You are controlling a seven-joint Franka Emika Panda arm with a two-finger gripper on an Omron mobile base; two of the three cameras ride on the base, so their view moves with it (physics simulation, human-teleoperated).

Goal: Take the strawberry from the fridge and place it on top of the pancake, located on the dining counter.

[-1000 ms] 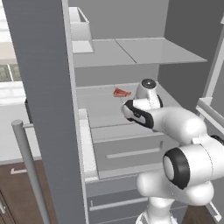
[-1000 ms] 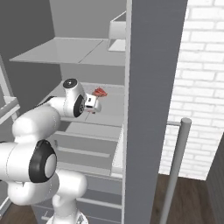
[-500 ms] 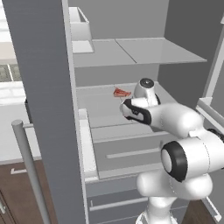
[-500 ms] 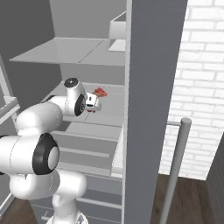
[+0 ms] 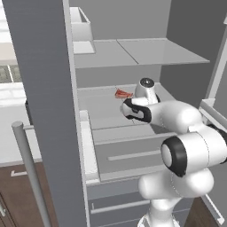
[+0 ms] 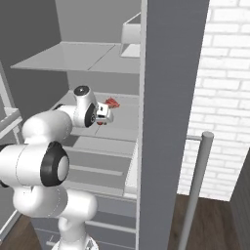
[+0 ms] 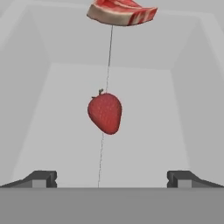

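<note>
From the left base camera, your fridge stands open and the arm reaches over its middle shelf, a little deeper than a second ago. From the right, the gripper nears the raw meat slab. At the hand, jaws spread wide, the strawberry lies ungrasped between them; pickup and the pancake remain.
</note>
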